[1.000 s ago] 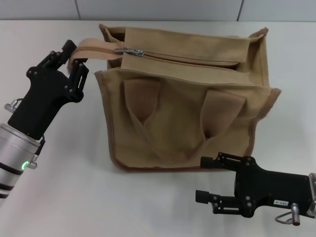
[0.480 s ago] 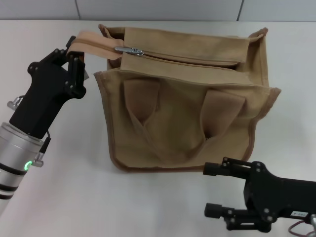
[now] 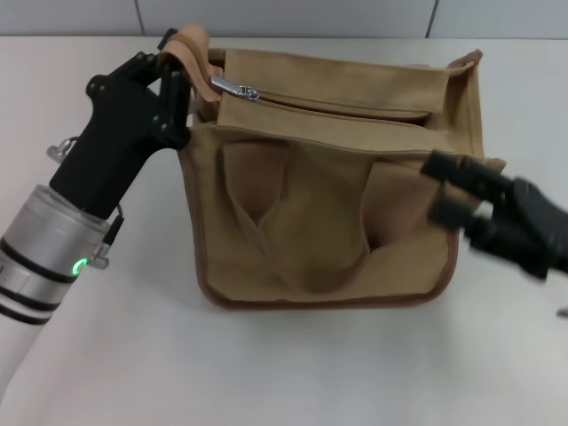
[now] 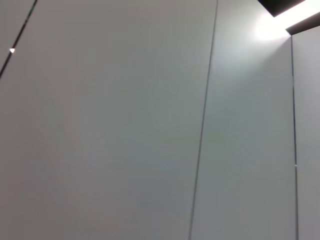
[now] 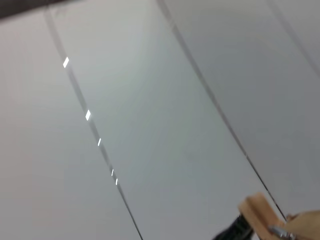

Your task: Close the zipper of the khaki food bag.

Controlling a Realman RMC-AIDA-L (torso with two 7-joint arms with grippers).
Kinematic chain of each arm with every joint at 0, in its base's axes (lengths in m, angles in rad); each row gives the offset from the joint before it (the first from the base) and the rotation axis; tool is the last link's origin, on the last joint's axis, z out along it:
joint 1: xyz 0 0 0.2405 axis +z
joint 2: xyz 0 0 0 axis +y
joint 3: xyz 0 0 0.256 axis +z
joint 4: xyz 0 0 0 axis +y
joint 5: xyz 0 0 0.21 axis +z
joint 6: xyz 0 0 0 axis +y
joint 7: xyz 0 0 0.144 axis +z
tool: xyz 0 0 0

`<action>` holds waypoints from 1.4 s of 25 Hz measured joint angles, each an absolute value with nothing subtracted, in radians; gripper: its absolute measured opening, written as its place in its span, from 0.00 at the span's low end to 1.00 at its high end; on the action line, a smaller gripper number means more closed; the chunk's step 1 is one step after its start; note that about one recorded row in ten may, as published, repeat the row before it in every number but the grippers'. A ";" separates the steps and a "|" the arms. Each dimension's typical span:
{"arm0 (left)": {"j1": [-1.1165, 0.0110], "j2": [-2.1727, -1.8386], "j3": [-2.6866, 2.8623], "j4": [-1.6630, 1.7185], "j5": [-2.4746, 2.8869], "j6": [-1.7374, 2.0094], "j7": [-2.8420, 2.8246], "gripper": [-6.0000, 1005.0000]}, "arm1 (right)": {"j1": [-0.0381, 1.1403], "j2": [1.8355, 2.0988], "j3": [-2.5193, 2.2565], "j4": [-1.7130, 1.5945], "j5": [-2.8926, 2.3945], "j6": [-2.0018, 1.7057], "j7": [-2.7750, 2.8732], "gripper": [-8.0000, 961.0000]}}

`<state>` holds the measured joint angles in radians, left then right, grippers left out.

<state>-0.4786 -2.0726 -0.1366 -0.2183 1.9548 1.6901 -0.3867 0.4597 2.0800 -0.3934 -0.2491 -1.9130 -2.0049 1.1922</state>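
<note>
The khaki food bag [image 3: 328,186] stands on the white table, handles facing me. Its zipper [image 3: 337,104] runs across the top panel, and the silver pull tab [image 3: 235,89] sits near the bag's left end. My left gripper [image 3: 175,73] is shut on the tan fabric tail [image 3: 192,43] at the zipper's left end and holds it raised. My right gripper [image 3: 442,188] is open and empty, in front of the bag's right side. The right wrist view shows the tail [image 5: 260,212] and the pull tab [image 5: 276,231] in a corner. The left wrist view shows only panels and a bright light.
The white table [image 3: 293,364] stretches in front of the bag and to its sides. A grey panelled wall [image 3: 284,16] runs behind the table's far edge.
My left gripper closed on the zipper's tail and moved right, toward the bag's corner. My right gripper rose from just in front of the bag's lower right corner to the bag's right side.
</note>
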 joint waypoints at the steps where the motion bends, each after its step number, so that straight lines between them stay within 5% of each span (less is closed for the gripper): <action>1: -0.487 -2.072 -0.137 -0.219 1.960 1.689 -0.393 0.03 | 0.474 2.079 -0.393 -0.262 -1.895 -2.002 1.275 0.81; 13: -0.584 -2.069 -0.145 -0.210 2.004 1.716 -0.493 0.04 | 0.569 2.080 -0.402 -0.347 -1.875 -1.948 1.660 0.81; 35: -0.735 -2.066 -0.136 0.091 2.174 1.784 -1.091 0.05 | 0.488 2.079 -0.415 -0.310 -1.903 -2.058 1.540 0.80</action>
